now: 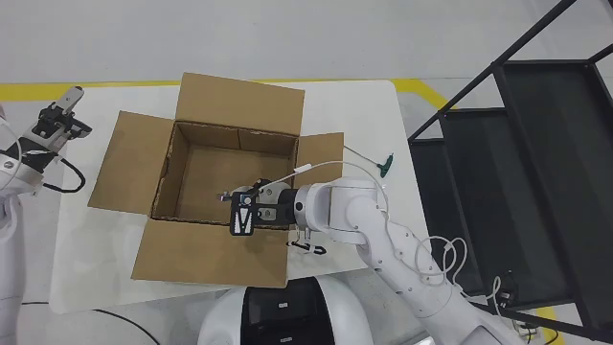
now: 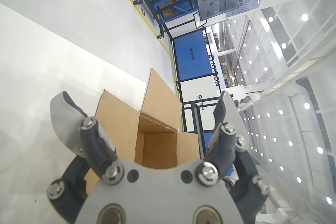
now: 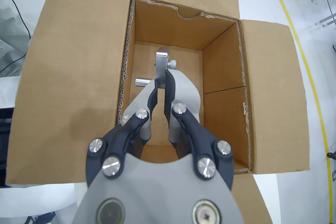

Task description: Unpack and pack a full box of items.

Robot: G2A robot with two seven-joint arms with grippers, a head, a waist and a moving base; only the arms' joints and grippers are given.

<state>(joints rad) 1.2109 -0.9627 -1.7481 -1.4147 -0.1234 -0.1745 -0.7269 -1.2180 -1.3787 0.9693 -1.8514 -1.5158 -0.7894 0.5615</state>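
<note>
Cardboard box (image 1: 239, 101) sits flaps-open on the table (image 1: 364, 115); right gripper (image 3: 161, 79), inside, clamps a metal fitting (image 3: 162, 57), likely packing; next, a release inside the box; left gripper (image 2: 144, 101) gapes nearby.

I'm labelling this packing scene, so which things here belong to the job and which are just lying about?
Job: cardboard box, flaps open; metal part inside it, held by the right gripper; left gripper, open, apart from the box.
Lying about: green-handled tool on the table; black metal steps alongside.
</note>
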